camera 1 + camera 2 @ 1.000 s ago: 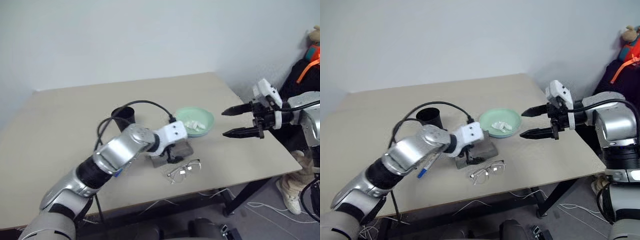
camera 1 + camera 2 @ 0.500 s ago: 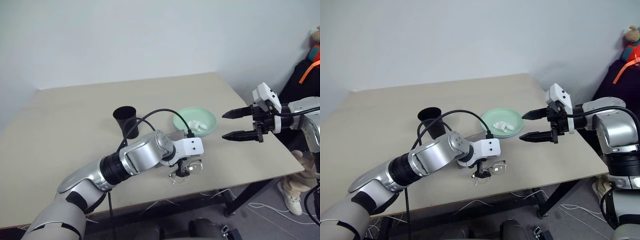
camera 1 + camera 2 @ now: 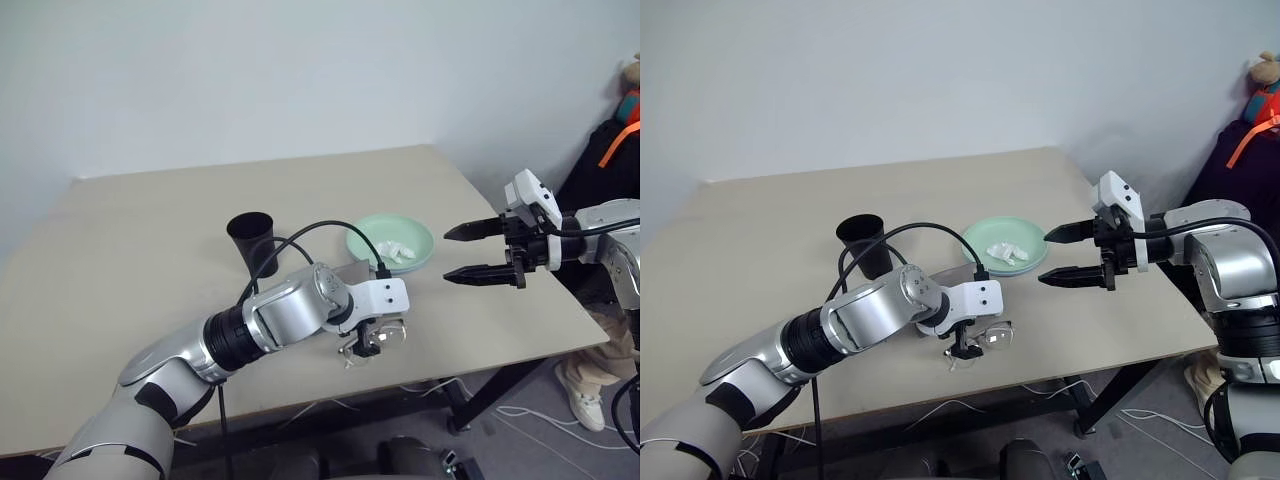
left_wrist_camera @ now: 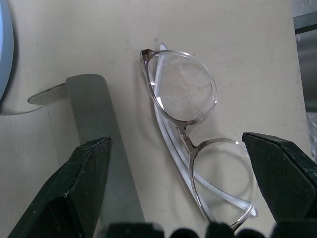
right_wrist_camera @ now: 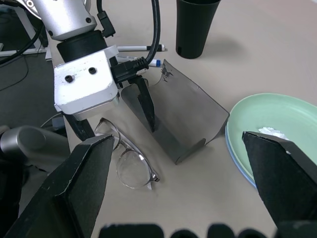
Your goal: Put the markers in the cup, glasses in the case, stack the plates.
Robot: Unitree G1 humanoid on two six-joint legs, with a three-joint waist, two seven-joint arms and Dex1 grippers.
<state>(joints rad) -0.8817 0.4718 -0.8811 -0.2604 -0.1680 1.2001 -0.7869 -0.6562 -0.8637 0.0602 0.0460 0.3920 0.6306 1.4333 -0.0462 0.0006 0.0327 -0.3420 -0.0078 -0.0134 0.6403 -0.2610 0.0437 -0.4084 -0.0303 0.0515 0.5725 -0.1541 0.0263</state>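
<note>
Lying folded near the bench's [image 3: 120, 330] front edge, the glasses [image 4: 193, 134] sit between the spread fingers of the left gripper [image 5: 116, 116], untouched. Just behind stands the open grey case [image 5: 183, 124], markers [image 5: 143, 48] beyond it. Farther back: the black cup [image 3: 250, 235] and stacked plates [image 3: 375, 240] holding tissue [image 3: 397, 250]. Right gripper [image 3: 470, 252] hovers beside them, fingers apart.

Looked over every view and honestly there's no writing to read anywhere. No brand, label, number or sign that I can make out.
</note>
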